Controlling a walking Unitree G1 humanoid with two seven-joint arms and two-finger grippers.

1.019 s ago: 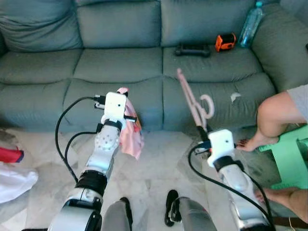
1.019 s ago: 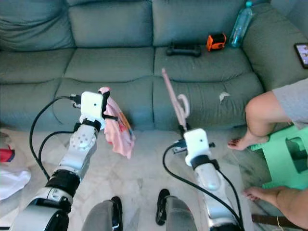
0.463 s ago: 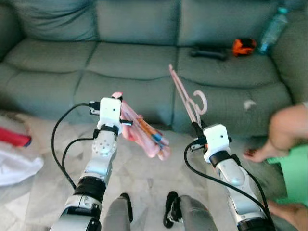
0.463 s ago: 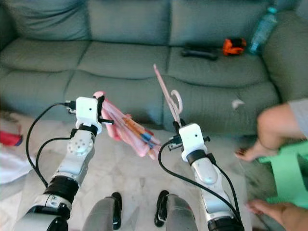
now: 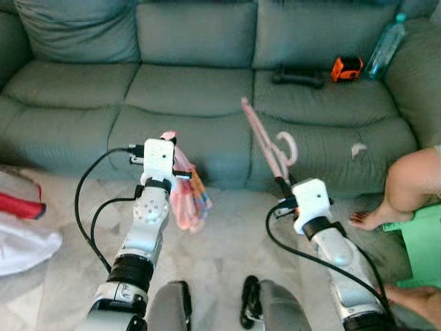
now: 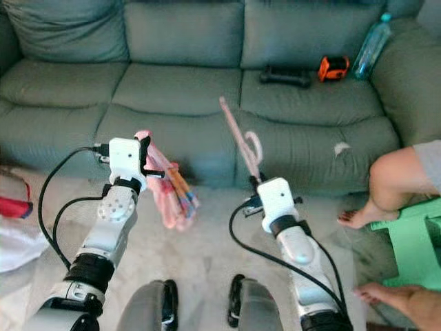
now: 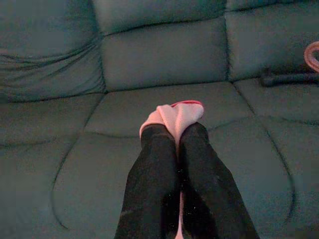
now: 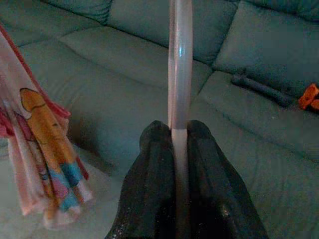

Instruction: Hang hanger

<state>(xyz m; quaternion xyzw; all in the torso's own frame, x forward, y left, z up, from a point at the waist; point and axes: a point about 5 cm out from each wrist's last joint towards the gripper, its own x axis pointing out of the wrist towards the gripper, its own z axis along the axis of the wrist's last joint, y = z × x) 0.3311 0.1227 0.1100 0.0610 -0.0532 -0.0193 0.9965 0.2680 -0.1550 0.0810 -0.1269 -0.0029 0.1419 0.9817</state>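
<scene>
Right tool (image 8: 179, 142) pinches upright pink hanger (image 5: 265, 141); left tool (image 7: 174, 137) pinches pink cloth (image 5: 186, 196).

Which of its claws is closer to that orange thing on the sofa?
Right. The right gripper sits below the orange tape measure, holding the pink hanger; the left gripper holds cloth farther left.

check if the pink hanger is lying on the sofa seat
No, the pink hanger is held up in the air by the right gripper, clamped between its fingers in front of the sofa.
</scene>
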